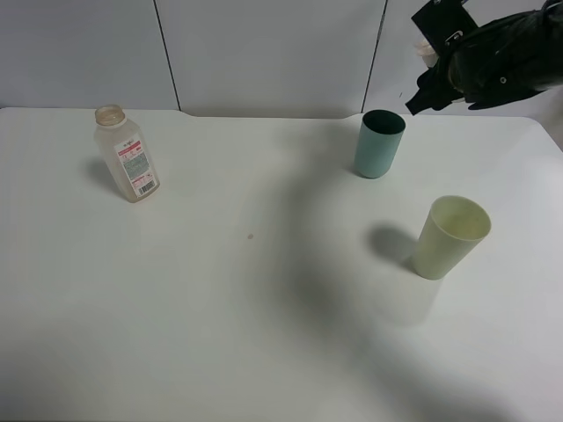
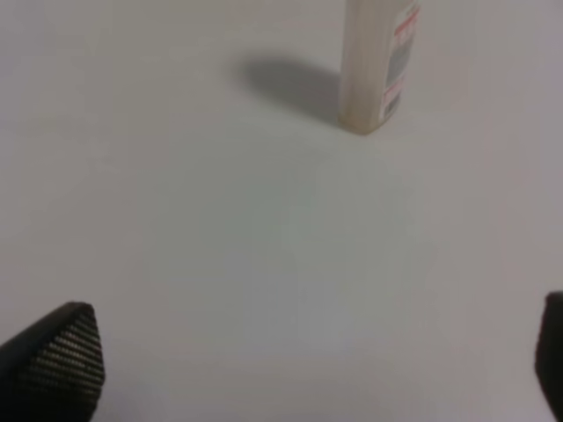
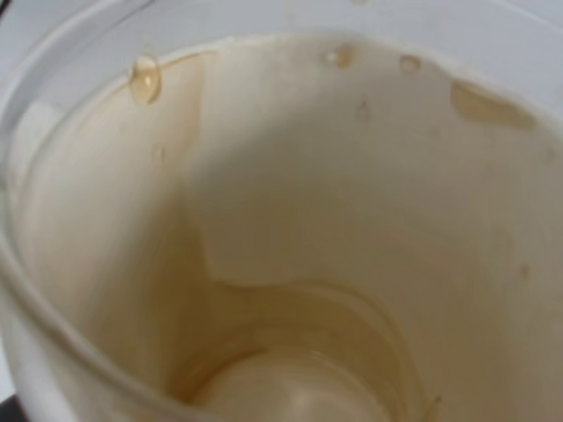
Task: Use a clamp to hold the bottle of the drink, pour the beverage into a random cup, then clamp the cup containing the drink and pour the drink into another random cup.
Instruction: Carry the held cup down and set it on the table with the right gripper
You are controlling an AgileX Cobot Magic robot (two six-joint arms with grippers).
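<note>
Well, my right end effector is closed on a whitish translucent cup, held high over the far right corner of the worktop, up and behind the teal cup. Through my right wrist camera I look straight into that cup. Its walls carry a tan film and a few amber drops near the rim, and I cannot tell whether anything is pooled at the bottom. My left end effector has its jaws wide apart with nothing between them, high over bare worktop, and the bottle stands well ahead of it.

Judging progress: the bottle is upright and uncapped near the far left of the worktop and looks close to empty, so I take the first pour as done. The stained, nearly drained cup in my grip suggests the second pour is done or almost so. What may be left is setting this cup down. I cannot see into the teal cup or the pale yellow-green cup well enough to say which took the drink.

For room, the middle and near side of the worktop lie open. The two standing cups sit near each other on the right, below my arm, and the right edge is close.
</note>
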